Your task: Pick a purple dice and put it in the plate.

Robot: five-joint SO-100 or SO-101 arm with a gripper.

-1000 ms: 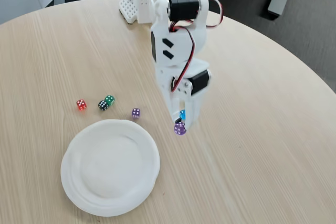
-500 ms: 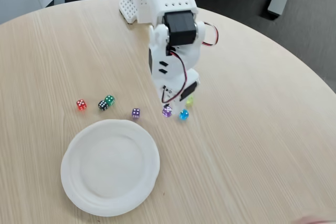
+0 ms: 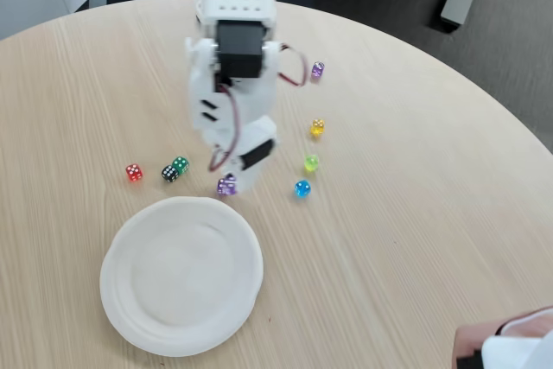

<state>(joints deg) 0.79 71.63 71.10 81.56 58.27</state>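
Swung left, jaws grip the purple dice (image 3: 226,185) beside the plate (image 3: 130,300).

The arm (image 3: 232,66) is white printed plastic with black servo blocks set into it. Red and black cables loop from its 3 o'clock side. Small round holes dot the upper bracket, and black slots mark the lower link.

Fixed view, clearances. Plate (image 3: 181,276): bare inside, open to approach from above; bare table (image 3: 415,239) lies to its right and below. Obstacles just above the plate's upper rim: red die (image 3: 134,173), black die (image 3: 169,174) touching green die (image 3: 181,164), and the arm's lower end with a purple dice (image 3: 226,185) at its tip. Right of the arm, a loose column: blue die (image 3: 301,188), lime die (image 3: 311,162), yellow die (image 3: 317,128), lilac die (image 3: 318,70). A person's hand on a white device occupies the lower-right corner.
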